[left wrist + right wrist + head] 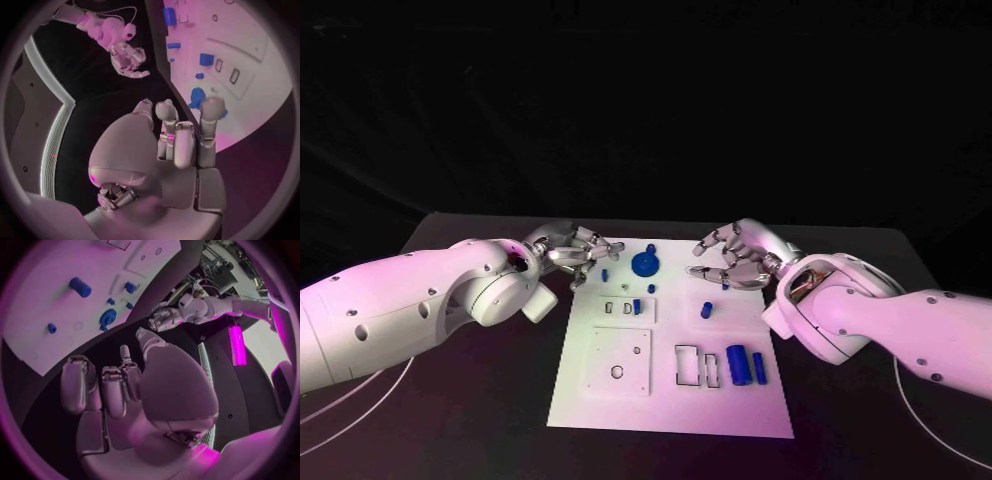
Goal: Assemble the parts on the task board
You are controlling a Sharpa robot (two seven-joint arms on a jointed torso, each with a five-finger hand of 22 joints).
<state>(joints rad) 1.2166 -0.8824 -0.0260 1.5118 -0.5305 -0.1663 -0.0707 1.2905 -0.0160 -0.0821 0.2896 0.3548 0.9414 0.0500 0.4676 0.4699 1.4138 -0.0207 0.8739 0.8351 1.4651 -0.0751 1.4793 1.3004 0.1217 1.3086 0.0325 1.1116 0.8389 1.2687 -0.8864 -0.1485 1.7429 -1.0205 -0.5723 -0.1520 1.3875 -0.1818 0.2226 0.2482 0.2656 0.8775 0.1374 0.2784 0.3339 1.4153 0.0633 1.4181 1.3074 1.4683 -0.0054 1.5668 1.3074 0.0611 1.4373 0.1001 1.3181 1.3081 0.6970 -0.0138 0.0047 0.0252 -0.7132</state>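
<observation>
From the head view, the white task board (672,345) lies mid-bench with blue parts (646,264) scattered over it, while the left hand (577,250) and right hand (744,254) hover at its far corners, fingers apart and holding nothing. The left wrist view shows that hand's fingers (212,111) spread empty beside the board's edge. The right wrist view shows its fingers (78,385) likewise loose above the dark bench (94,347) near the board.

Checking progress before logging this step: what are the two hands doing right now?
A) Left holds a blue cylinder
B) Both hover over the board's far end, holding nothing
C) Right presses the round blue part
B: the left hand and right hand hover with fingers apart over the far end of the task board, holding nothing.
</observation>
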